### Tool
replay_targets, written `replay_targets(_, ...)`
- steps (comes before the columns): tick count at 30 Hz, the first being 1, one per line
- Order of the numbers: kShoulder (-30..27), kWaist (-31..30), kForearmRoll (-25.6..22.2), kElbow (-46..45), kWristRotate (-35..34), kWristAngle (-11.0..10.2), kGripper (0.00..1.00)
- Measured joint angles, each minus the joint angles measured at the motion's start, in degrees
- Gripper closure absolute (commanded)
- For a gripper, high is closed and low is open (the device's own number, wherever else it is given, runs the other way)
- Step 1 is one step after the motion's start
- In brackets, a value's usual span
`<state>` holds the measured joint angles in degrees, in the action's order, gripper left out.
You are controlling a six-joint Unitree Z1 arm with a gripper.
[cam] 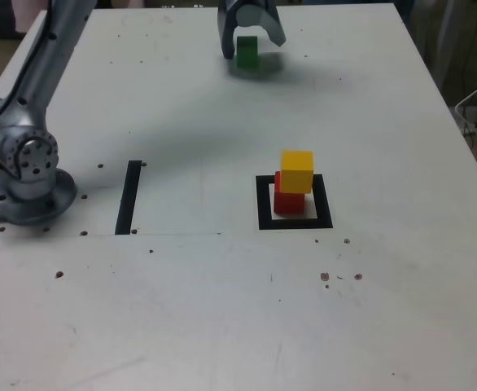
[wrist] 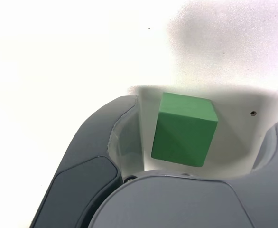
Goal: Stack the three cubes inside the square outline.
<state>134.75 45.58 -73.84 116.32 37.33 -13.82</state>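
While the claw [cam: 251, 39] straddles it, the green cube [wrist: 184, 129] looks matte.

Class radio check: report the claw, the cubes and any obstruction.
Claw open, straddling green cube. Yellow cube on red cube inside square outline. Path clear.

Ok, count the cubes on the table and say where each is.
3. The red cube sits inside the square outline, the yellow cube on top of it, the green cube between the open gripper jaws.

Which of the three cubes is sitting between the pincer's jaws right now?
The small matte green cube, alone at the table's far edge; the red cube and yellow cube are stacked.
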Motion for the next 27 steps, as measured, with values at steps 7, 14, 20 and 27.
replay_targets(7, 0.28, -0.15, 0.46, 0.11, 0.01, 0.32, 0.46)
replay_targets(14, 0.27, -0.2, 0.52, 0.43, 0.19, 2.09, 0.64)
replay_targets(20, 0.27, -0.21, 0.9, 0.41, 0.24, 3.72, 0.76)
replay_targets(27, 0.19, -0.2, 2.31, -0.12, 0.28, 3.79, 0.87)
